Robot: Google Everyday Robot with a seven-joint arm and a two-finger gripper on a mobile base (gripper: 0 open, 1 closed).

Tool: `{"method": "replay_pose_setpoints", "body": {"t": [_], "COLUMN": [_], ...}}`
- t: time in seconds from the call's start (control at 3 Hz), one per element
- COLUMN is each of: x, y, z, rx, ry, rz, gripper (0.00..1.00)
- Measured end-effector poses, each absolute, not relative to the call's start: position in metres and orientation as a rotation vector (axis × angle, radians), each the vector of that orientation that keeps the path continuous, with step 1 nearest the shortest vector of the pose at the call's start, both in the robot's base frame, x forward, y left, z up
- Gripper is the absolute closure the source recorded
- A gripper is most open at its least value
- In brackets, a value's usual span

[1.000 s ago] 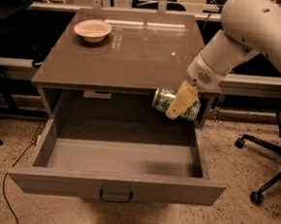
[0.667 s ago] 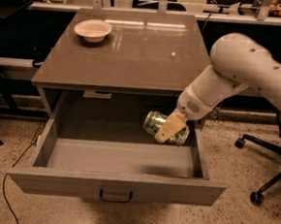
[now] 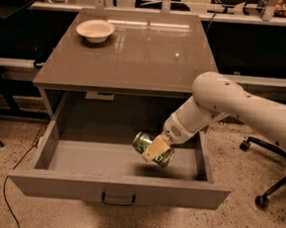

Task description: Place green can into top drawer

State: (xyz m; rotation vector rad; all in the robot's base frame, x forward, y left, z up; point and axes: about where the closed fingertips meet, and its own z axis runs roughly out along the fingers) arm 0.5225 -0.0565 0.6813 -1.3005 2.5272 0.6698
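Note:
The top drawer [image 3: 117,189] is pulled wide open under the grey-brown cabinet top, its flat front panel carrying a small dark handle [image 3: 118,199]. My gripper [image 3: 156,149] reaches down into the drawer's right half and is opening on the green can [image 3: 145,144], which lies on its side, tilted, just above the drawer floor. The can's silver end faces left. A tan finger [image 3: 156,148] covers part of the can's middle.
A cream bowl [image 3: 95,30] sits at the back left of the cabinet top [image 3: 137,56]. An office chair base [image 3: 269,175] stands on the floor to the right. A cable [image 3: 17,165] runs along the floor at left. Desks line the back.
My arm has lowered and moved left with the green can, from the drawer's upper right edge down into the drawer, close to its floor.

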Motion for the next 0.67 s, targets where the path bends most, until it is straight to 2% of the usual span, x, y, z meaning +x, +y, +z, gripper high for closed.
{"method": "replay_pose_setpoints", "body": {"t": [0.67], "x": [0.5304], "y": [-0.0473], "z": [0.6638], "rx": [-1.23], "ry": [2.518], "rz": [0.686], "gripper": [0.06]}}
